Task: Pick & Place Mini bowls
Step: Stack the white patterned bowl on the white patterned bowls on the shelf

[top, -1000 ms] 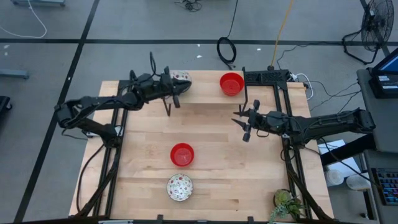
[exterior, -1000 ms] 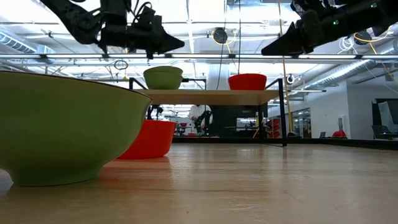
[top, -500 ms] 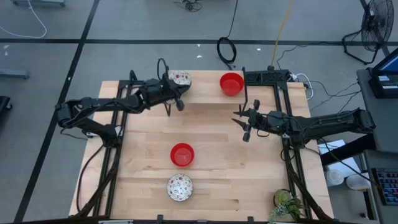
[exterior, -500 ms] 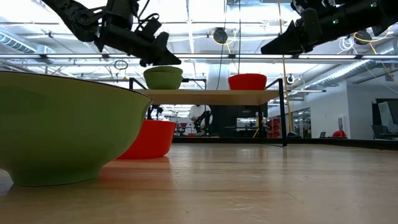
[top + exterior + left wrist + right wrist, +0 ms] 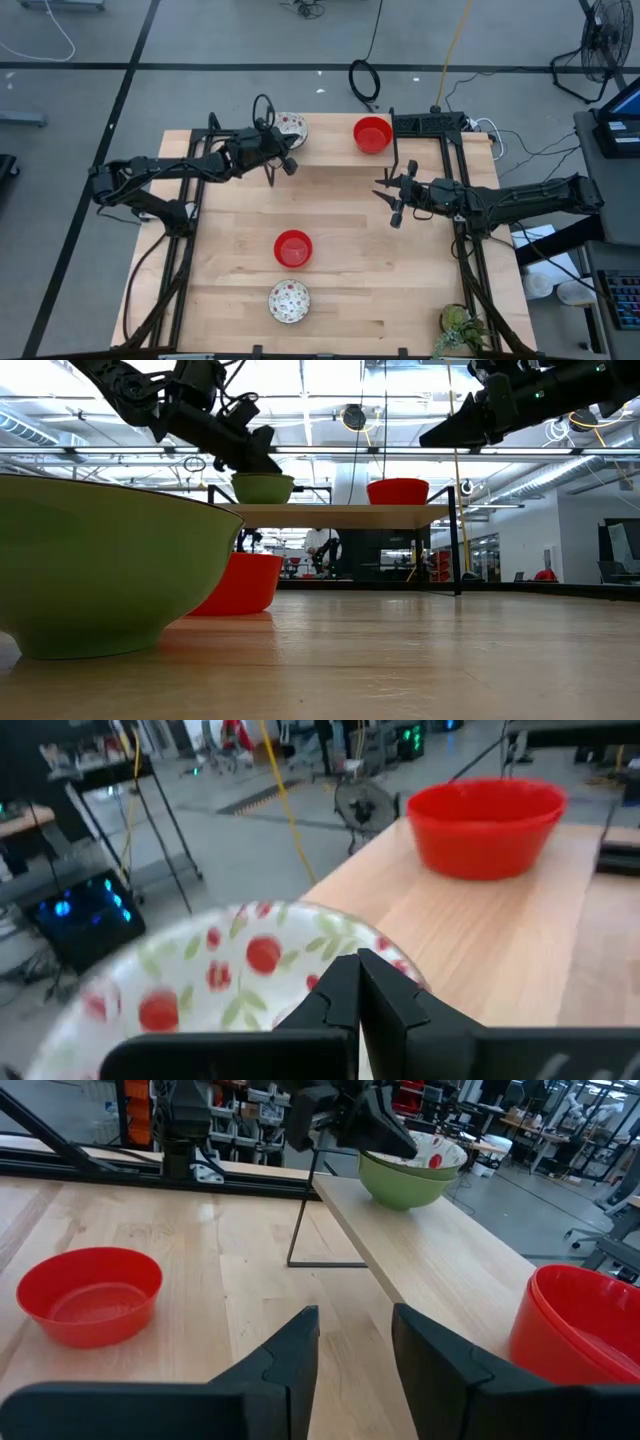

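Note:
On the raised wooden shelf at the table's far edge stand two nested white red-speckled mini bowls, green outside, and two nested red mini bowls. My left gripper is shut, and its tips slant down over the upper speckled bowl's near rim. Lower on the table rest another red bowl and another speckled bowl. My right gripper hovers open at the table's right, with nothing between its fingers. My left gripper's shut fingertips stand right at the near rim of the upper speckled bowl on the shelf, coming from the table's left and slanting slightly down. Whether they touch the rim I cannot tell. The bowl stands upright in the one below.
The shelf has thin black legs. A small potted plant stands at the table's near right corner. Bare wood lies between the shelf and the two lower bowls.
My left gripper has tipped from nearly level to slanting down and has sunk toward the speckled bowls on the shelf, swinging a little toward them. The upper speckled bowl there has sunk a little into the one below; the other bowls have stayed where they were.

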You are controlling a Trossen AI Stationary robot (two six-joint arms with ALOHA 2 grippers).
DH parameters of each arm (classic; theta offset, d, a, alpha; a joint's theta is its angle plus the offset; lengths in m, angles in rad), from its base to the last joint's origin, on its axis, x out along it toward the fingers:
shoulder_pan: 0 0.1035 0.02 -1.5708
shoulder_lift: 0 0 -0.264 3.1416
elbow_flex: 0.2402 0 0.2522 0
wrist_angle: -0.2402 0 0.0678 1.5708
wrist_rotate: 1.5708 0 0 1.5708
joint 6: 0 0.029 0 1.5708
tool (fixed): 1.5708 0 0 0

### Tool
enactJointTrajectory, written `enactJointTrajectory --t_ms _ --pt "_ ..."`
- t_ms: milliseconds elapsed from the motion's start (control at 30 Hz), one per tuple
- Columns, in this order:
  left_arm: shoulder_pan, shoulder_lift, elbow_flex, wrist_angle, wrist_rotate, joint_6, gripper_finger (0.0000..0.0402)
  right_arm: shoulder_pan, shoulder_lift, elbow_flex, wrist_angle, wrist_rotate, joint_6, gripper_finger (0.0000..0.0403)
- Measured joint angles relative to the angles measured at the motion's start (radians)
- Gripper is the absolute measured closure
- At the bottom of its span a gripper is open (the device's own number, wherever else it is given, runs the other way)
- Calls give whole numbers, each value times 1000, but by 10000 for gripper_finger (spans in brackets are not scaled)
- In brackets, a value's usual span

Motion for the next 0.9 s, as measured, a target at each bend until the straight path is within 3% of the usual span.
enactJointTrajectory --t_ms 233,433,633,800,900 --pt "1 -6 0 6 -1 0 400 0 0 0 0 0 0 287" --pt "2 -53 12 55 -70 69 399 0 0 0 0 0 0 287" --pt "110 -104 33 -35 -91 109 400 0 0 0 -7 0 0 287" --pt "270 -89 33 -48 156 24 400 0 0 0 -10 -1 -1 287" --pt "317 -66 33 -56 216 -15 400 0 0 0 -10 -1 -2 287"
